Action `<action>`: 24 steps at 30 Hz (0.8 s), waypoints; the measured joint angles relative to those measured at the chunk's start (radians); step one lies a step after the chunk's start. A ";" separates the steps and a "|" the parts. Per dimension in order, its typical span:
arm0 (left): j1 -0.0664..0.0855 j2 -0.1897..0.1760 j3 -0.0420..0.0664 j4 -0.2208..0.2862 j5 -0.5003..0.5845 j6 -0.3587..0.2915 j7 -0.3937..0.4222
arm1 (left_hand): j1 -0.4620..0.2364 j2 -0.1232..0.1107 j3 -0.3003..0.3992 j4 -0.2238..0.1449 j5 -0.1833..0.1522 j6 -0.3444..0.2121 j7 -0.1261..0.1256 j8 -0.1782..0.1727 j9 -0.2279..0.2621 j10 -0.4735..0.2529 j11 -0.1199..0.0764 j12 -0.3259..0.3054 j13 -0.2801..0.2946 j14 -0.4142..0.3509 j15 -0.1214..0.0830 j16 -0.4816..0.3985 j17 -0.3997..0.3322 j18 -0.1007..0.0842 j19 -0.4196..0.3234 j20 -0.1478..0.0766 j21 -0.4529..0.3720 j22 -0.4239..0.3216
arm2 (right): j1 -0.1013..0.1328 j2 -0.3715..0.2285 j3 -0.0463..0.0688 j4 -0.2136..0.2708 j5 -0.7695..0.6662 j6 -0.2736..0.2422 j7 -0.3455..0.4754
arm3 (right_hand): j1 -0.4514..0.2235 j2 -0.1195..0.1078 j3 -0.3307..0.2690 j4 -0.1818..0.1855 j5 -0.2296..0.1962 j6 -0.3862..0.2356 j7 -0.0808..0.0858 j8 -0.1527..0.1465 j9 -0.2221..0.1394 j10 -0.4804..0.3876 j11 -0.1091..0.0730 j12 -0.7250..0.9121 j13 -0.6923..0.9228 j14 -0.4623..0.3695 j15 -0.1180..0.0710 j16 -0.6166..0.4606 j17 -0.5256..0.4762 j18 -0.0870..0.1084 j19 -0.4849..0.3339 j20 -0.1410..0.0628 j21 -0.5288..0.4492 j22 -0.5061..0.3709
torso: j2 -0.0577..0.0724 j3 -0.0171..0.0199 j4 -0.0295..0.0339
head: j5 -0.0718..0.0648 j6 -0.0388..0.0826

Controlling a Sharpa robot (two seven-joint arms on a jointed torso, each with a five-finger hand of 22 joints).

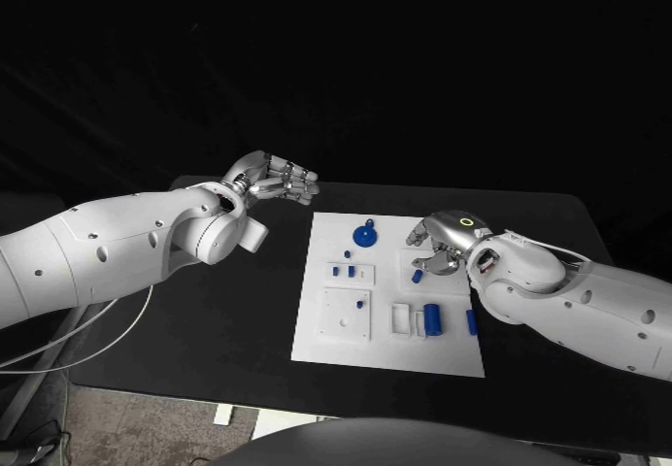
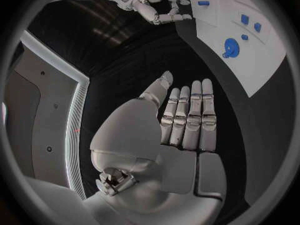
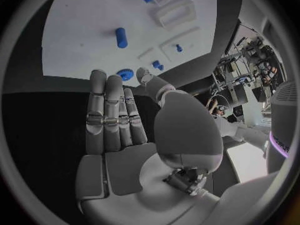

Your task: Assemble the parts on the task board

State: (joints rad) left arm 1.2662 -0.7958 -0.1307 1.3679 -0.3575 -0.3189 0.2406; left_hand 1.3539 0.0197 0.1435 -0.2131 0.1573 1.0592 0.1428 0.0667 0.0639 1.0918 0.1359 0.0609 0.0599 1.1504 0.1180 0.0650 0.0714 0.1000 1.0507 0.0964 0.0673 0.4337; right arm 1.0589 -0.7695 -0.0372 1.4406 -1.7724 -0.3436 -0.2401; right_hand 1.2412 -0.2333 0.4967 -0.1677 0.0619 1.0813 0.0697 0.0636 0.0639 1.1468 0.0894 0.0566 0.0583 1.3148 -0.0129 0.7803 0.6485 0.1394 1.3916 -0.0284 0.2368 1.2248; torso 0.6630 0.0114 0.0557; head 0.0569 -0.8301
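1. Our left hand (image 1: pixel 269 179) hovers in the upper left of the head view, over the black tabletop (image 1: pixel 210 320) just off the white board (image 1: pixel 381 345). Its fingers lie straight and side by side, holding nothing, so we judge it is waiting its turn.
2. Our right hand (image 1: pixel 441 245) sits right of centre over the board's right edge, fingers loosely apart and empty as far as we can tell. A short blue peg (image 1: pixel 418 276) lies just below it, likely the next pick.
3. The board lies mid-frame, its parts spread out flat so each can be reached.
4. In the head view we count one blue gear (image 1: pixel 364 236) near the top, one blue cylinder (image 1: pixel 433 318) in the lower right, one blue bar (image 1: pixel 472 322) at the right edge, the peg, and about four small blue bits at mid-left, too small to name.
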 measured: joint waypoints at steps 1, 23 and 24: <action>0.000 0.000 0.000 0.000 0.000 0.001 0.000 | 0.000 0.000 0.000 0.000 0.000 0.000 0.000 0.000 0.000 0.000 0.000 0.000 0.000 0.000 0.000 0.000 0.000 0.000 0.000 0.000 0.000 0.000 | 0.000 0.004 0.000 -0.010 0.000 0.010 -0.001 | 0.003 0.003 -0.017 0.001 0.000 -0.004 0.000 0.000 0.000 -0.002 0.002 0.000 0.000 0.000 0.000 0.000 -0.002 0.000 0.000 0.000 -0.001 -0.005 | 0.000 0.0006 0.0003 | -0.001 0.000; 0.000 0.003 0.000 -0.004 0.000 0.007 -0.001 | 0.000 0.000 0.003 0.003 0.000 0.000 0.000 0.000 0.000 0.000 0.000 0.000 0.000 0.000 0.000 0.000 0.000 0.000 0.000 0.000 0.000 -0.002 | -0.013 0.062 -0.019 -0.111 0.001 0.166 -0.008 | 0.017 0.025 -0.076 0.011 -0.008 -0.017 0.002 0.000 0.000 -0.004 -0.006 0.000 0.000 -0.006 0.006 0.000 -0.008 -0.001 0.004 0.004 -0.009 -0.034 | 0.000 -0.0018 0.0033 | -0.008 -0.009; 0.000 0.003 0.000 -0.004 0.000 0.007 -0.001 | 0.000 0.000 0.003 0.003 0.000 0.000 0.000 0.000 0.000 0.000 0.000 0.000 0.000 0.000 0.000 0.000 0.000 0.000 0.000 0.000 0.000 -0.002 | -0.014 0.064 -0.021 -0.115 0.001 0.173 -0.008 | 0.016 0.027 -0.070 0.010 -0.008 -0.017 0.002 0.000 0.000 0.002 -0.007 0.000 0.000 -0.006 0.006 0.000 -0.008 -0.001 0.004 0.004 -0.009 -0.034 | 0.000 -0.0021 0.0034 | -0.008 -0.009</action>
State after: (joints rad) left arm 1.2662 -0.7932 -0.1309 1.3641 -0.3575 -0.3117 0.2394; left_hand 1.3539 0.0197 0.1464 -0.2103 0.1573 1.0592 0.1428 0.0667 0.0639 1.0918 0.1359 0.0609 0.0598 1.1504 0.1180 0.0650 0.0714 0.1000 1.0507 0.0964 0.0673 0.4319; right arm 1.0449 -0.7055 -0.0582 1.3252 -1.7717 -0.1704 -0.2482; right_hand 1.2567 -0.2063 0.4262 -0.1580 0.0543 1.0648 0.0719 0.0636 0.0640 1.1484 0.0829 0.0566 0.0581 1.3084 -0.0068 0.7802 0.6406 0.1381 1.3954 -0.0247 0.2279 1.1910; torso 0.6629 0.0093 0.0591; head 0.0489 -0.8395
